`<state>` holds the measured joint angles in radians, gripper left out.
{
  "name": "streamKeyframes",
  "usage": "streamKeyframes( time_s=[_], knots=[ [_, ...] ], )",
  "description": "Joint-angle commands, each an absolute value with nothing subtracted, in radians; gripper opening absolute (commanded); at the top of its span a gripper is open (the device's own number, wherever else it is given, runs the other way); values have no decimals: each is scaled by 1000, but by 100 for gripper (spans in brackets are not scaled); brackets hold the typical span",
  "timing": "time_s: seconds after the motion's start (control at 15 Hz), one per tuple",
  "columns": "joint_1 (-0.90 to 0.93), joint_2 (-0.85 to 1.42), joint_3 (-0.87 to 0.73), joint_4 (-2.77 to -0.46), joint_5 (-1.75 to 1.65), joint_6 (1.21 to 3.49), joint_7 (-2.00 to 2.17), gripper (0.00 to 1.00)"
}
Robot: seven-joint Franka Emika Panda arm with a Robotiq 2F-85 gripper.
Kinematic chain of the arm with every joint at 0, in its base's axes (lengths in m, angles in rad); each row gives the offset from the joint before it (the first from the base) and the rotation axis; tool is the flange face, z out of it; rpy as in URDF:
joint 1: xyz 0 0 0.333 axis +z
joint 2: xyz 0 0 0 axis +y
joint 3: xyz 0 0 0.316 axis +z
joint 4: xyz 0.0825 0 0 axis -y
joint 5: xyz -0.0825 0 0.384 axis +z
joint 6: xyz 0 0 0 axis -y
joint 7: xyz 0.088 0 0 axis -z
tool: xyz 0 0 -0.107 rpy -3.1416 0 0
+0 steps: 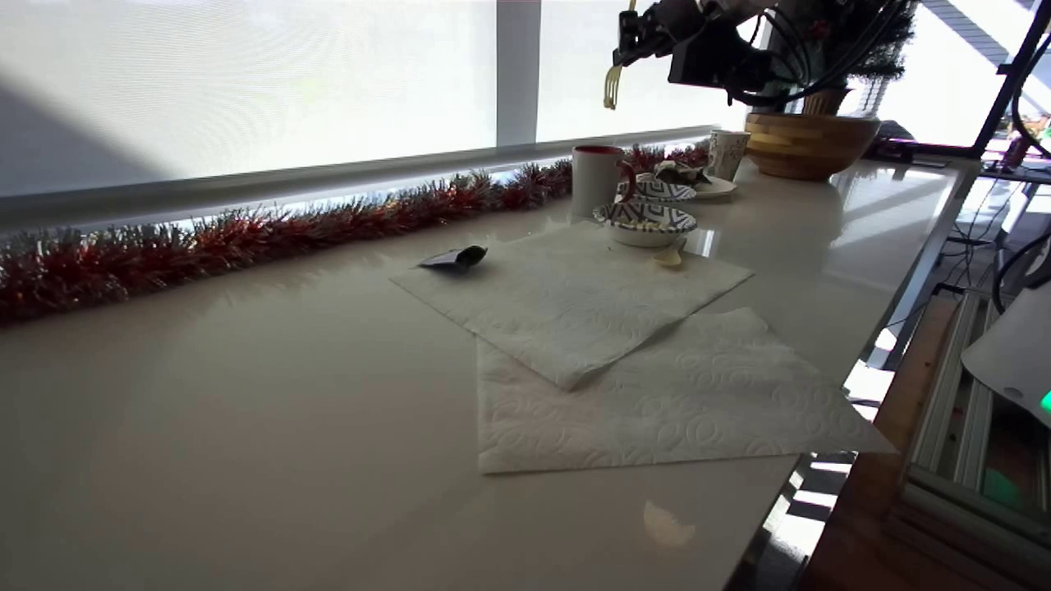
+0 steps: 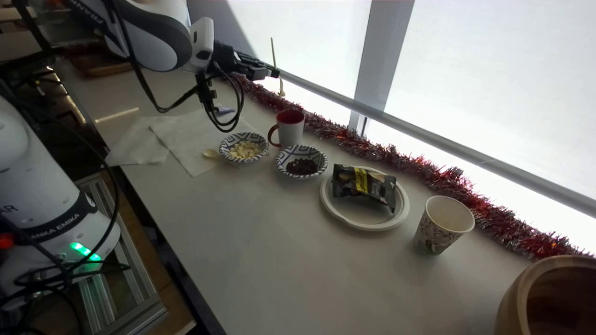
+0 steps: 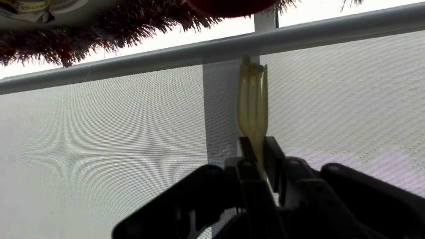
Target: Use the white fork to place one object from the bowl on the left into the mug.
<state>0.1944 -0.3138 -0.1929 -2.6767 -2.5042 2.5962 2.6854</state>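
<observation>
My gripper is shut on the white fork, which also shows in both exterior views. The fork points tines down, with its handle above the fingers. Small pale bits sit at the tine tips in the wrist view. The white mug has a red inside and red handle; it stands upright below the tines, with a gap between. Its red part shows at the wrist view's top edge. A patterned bowl holds pale bits; another patterned bowl beside it holds dark bits.
A white plate carries a black snack packet. A paper cup and a wooden bowl stand beyond it. Red tinsel runs along the window. Paper towels and a small spoon lie near the bowls.
</observation>
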Motion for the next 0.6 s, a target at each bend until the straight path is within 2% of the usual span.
streamKeyframes(
  time_s=[0.0,0.07,0.53],
  knots=[
    [178,-248,-201,-2635,-2535,2588,2785,3],
    [260,-260,-308,-2633,-2528,2591,2749,3],
    [447,-260,-591,-2609,-2482,2634,2754,3]
  ],
)
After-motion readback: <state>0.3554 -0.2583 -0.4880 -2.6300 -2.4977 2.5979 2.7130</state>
